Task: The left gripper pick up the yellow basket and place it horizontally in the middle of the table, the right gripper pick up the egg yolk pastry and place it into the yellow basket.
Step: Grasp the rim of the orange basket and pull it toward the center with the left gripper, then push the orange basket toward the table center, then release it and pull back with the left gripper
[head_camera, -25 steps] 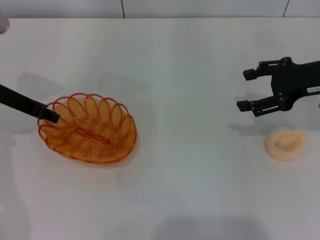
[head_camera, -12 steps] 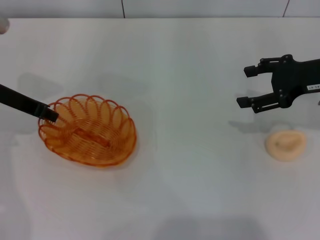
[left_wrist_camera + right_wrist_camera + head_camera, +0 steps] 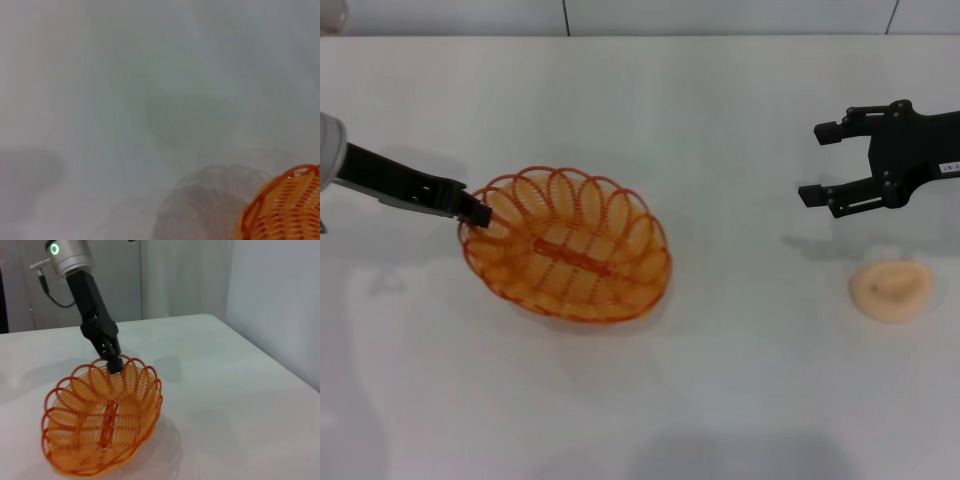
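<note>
The basket (image 3: 567, 243) was held by its rim, apparently pinched in the left gripper (image 3: 475, 210); mid-worktop placement remained, the right gripper (image 3: 828, 163) waiting spread.

Three views, one counter (image 3: 720, 400)

The whole counter is seen from above by the head view, looking forward and down. The counter is skimmed very closely by the left wrist view, where only an edge of the yellow basket (image 3: 285, 210) is caught. From the right wrist view, the basket (image 3: 102, 422) is faced low across the counter, so it is shared by all three.
</note>
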